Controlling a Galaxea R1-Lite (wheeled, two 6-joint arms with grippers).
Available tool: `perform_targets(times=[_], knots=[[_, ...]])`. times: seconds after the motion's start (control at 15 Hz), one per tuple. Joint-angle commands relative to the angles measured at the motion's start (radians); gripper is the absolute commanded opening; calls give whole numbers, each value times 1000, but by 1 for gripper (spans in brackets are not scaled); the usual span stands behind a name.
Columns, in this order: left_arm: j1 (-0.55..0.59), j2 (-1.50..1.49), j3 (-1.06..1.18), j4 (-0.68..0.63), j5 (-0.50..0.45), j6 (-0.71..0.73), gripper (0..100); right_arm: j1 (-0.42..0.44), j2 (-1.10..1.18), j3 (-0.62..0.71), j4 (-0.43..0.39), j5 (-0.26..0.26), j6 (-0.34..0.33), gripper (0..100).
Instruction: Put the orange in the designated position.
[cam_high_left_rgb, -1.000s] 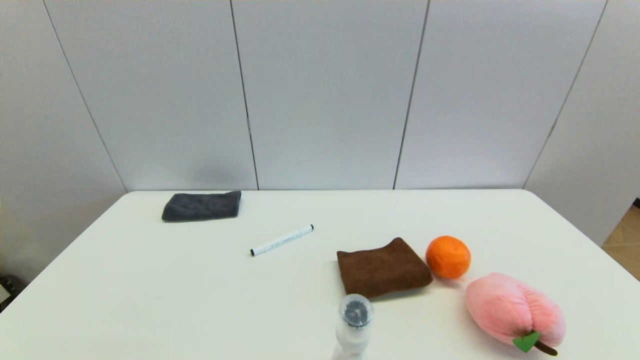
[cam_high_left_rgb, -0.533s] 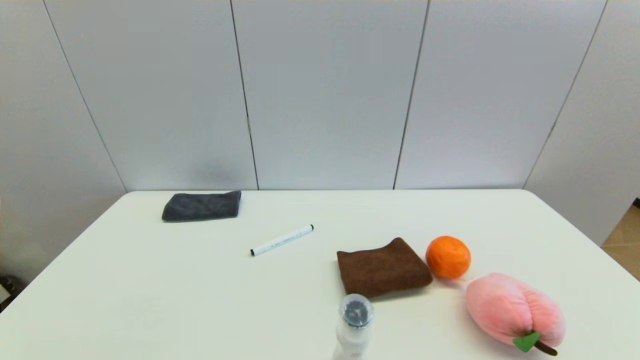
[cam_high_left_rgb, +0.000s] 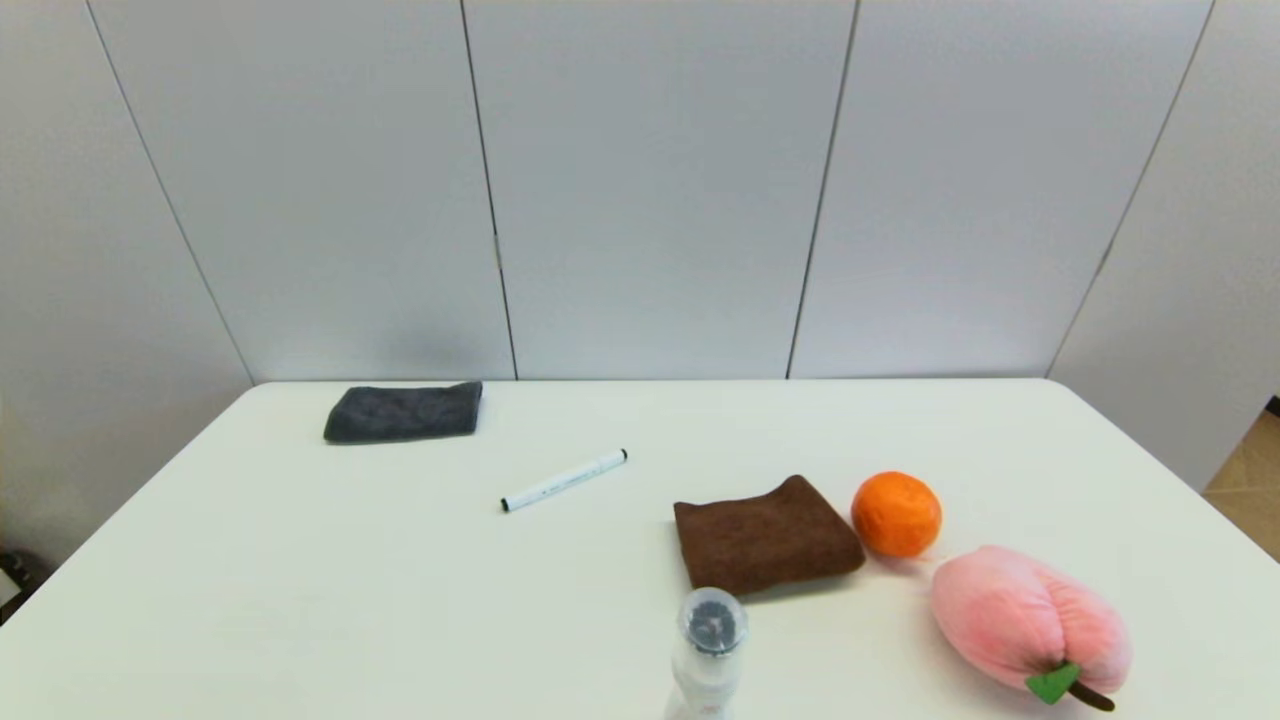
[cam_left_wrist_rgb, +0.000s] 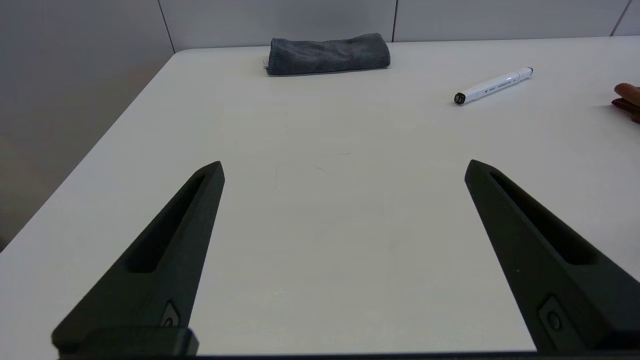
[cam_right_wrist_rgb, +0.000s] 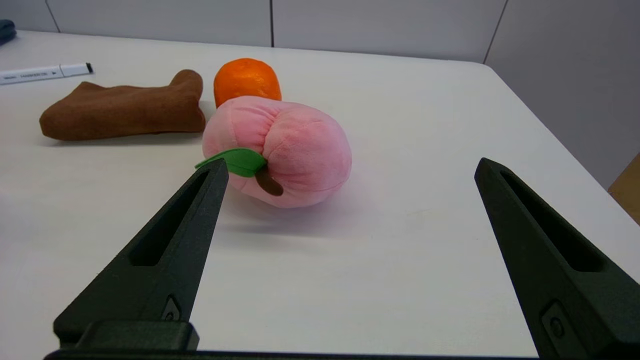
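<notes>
Head view: the white tabletop (cam_high_left_rgb: 300, 600) carries one orange (cam_high_left_rgb: 896, 514), resting just right of one brown folded cloth (cam_high_left_rgb: 765, 537) and beside one pink plush peach (cam_high_left_rgb: 1030, 620), which lies nearer the robot. Also counted: one grey folded cloth (cam_high_left_rgb: 403, 412) at the far left, one white marker (cam_high_left_rgb: 564, 480) between the two cloths, and one clear bottle (cam_high_left_rgb: 708, 650) at the near edge. Neither arm appears here. Left wrist view: the left tool (cam_left_wrist_rgb: 345, 167) hangs low over bare tabletop, its two fingers spread wide apart, holding nothing; one grey cloth and one marker lie beyond. Right wrist view: the right tool (cam_right_wrist_rgb: 352, 167) has its two fingers wide apart and empty, near the peach; the orange sits behind the peach, just beside the brown cloth.
</notes>
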Motion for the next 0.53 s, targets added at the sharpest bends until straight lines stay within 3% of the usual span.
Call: perform_targets(times=[0.07, 0.53], knots=[[0, 0, 0, 0, 0, 1, 100, 0, 4, 0, 1, 2, -8, 100], [0, 0, 0, 0, 0, 1, 100, 0, 4, 0, 1, 2, -6, 100]])
